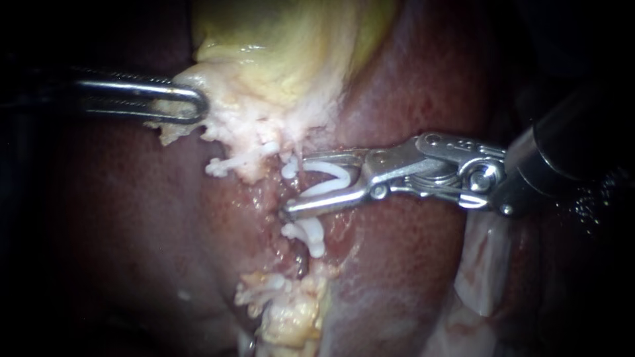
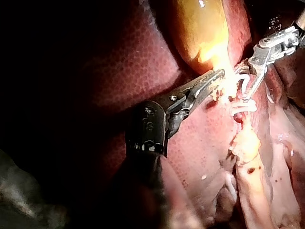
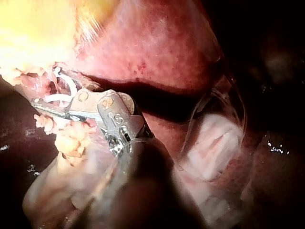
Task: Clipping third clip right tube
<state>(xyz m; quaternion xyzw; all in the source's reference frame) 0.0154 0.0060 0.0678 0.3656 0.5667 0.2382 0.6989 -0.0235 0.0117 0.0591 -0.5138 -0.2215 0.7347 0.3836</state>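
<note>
Endoscope view: the right instrument's pincer (image 1: 296,186) is observed spread wide, with a white clip (image 1: 342,176) seated between its two jaws and touched by both. The clip's open mouth is presented to the right tube (image 1: 301,259), above two clips already set there (the stretch of tube inside the mouth cannot be made out). A further clip (image 1: 228,164) is noted beside these, toward the left instrument. The left instrument's pincer (image 1: 197,106) is closed on the pale edge of the gallbladder (image 1: 278,46), well apart from the right one. Liver (image 1: 410,264) is seen surrounding the site.
</note>
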